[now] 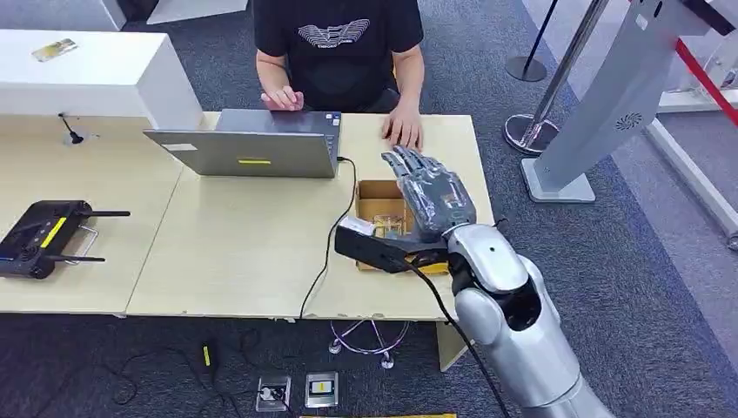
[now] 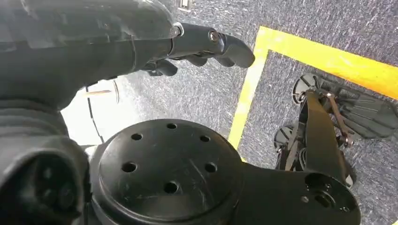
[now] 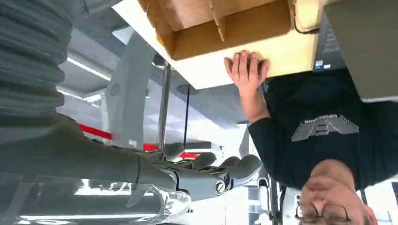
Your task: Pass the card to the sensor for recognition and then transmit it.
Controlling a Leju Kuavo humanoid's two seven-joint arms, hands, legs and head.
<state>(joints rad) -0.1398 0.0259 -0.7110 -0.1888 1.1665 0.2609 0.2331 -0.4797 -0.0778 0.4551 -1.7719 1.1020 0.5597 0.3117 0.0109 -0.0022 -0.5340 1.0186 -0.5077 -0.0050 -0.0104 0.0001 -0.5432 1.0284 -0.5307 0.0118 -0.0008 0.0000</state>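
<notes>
My right hand [image 1: 431, 196] hovers palm down over a small open cardboard box [image 1: 372, 193] at the table's right end, fingers stretched out and holding nothing. Inside the box lie what look like cards [image 1: 389, 223], partly hidden by my hand. A black sensor unit [image 1: 376, 248] with a white label is fixed to my right wrist, its cable running off the table. The right wrist view has the right hand [image 3: 206, 173] with fingers straight and slightly apart, and the box [image 3: 225, 28] beyond them. My left hand [image 2: 202, 47] hangs over the carpet, holding nothing.
A person sits across the table with one hand [image 1: 402, 129] flat near the box and the other at a grey laptop [image 1: 252, 148]. A black controller [image 1: 43, 237] lies at the far left. A grey stand [image 1: 600, 104] and barrier posts are on the right.
</notes>
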